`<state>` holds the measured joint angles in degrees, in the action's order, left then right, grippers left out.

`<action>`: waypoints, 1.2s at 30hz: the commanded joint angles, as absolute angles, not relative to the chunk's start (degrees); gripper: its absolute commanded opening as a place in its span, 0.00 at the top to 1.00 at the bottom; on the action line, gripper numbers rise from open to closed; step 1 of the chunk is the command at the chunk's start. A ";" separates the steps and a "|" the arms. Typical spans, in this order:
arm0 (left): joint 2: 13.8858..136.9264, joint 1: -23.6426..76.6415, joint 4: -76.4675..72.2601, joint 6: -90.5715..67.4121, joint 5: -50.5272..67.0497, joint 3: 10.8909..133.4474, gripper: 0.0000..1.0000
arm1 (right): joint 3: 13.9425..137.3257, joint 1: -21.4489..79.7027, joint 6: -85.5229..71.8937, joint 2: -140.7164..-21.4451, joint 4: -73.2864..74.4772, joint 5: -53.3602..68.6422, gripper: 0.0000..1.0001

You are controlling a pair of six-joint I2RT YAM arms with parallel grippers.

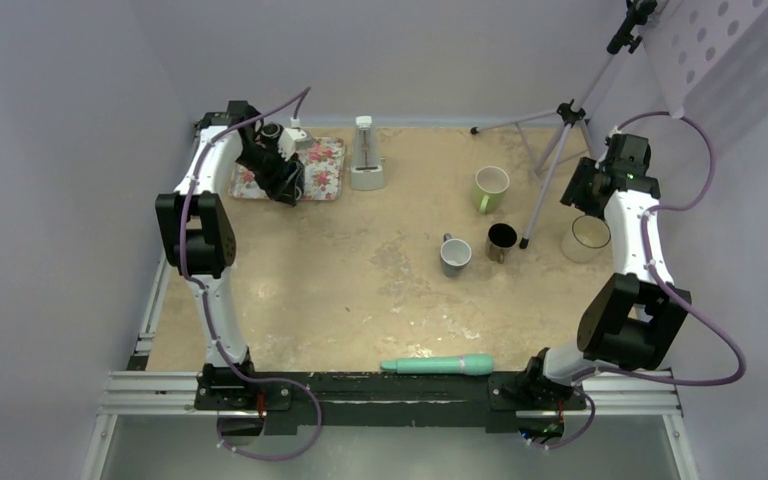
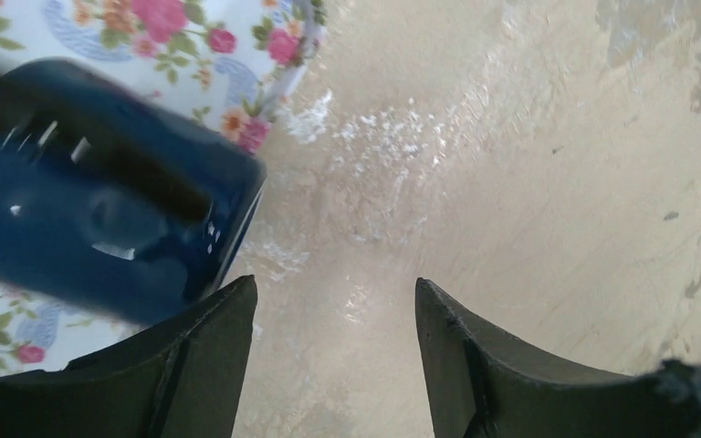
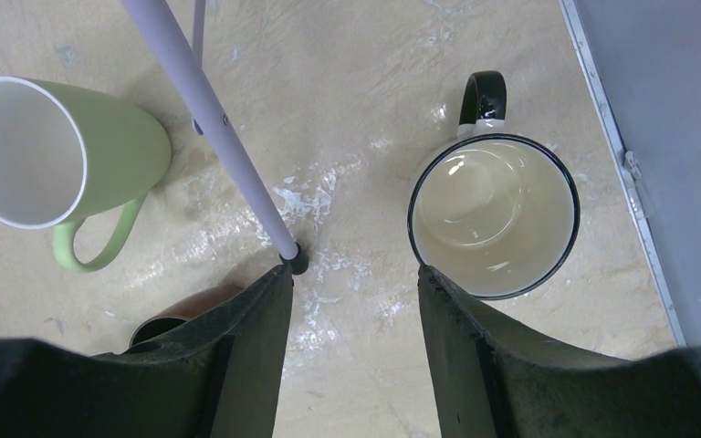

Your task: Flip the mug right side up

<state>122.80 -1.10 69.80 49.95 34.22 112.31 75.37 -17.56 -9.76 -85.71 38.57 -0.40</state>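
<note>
At the near table edge, between the two arm bases, lies a teal rod-shaped object. Beyond it the sandy table is bare through its middle, well apart from either gripper.

The right gripper hangs near the table's right edge, fingers spread wide with nothing between them. Just ahead of its right finger stands a cream enamel mug, mouth up, with its black handle pointing away; the edge runs close beside it. Ahead of the left finger a tripod leg plants its foot, and past that stands a green mug, mouth up. A brown mug peeks from behind the left finger (only part of its rim shows there; the overhead view shows it whole, beside a grey mug).

Farther off, the left gripper hangs at the edge of a floral tray, fingers likewise wide apart over bare table. The dark blue mug rests on the tray just outside the left finger. It is blurred, so neither contact nor which way its mouth faces can be told. Only the wrist camera shows it clearly, because the arm covers much of it from overhead. Just right of the tray stands a white device, seen only from above.
</note>
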 commanded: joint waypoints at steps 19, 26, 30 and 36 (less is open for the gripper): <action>127.38 4.53 47.02 14.22 21.38 125.65 0.24 | 77.05 -17.13 -7.33 -82.62 38.67 3.32 0.44; 132.81 2.86 45.67 5.83 19.38 130.93 0.17 | 75.62 -16.88 -7.07 -81.02 39.53 2.48 0.44; 131.29 2.22 47.18 0.90 23.03 126.09 0.21 | 74.68 -16.80 -7.11 -80.14 39.47 2.12 0.44; 130.10 2.28 43.46 -8.76 32.57 117.63 0.39 | 75.41 -16.63 -6.84 -80.35 40.27 2.55 0.44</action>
<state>132.64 1.78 46.39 -0.14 25.56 121.19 74.76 -16.91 -7.86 -81.73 39.90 2.55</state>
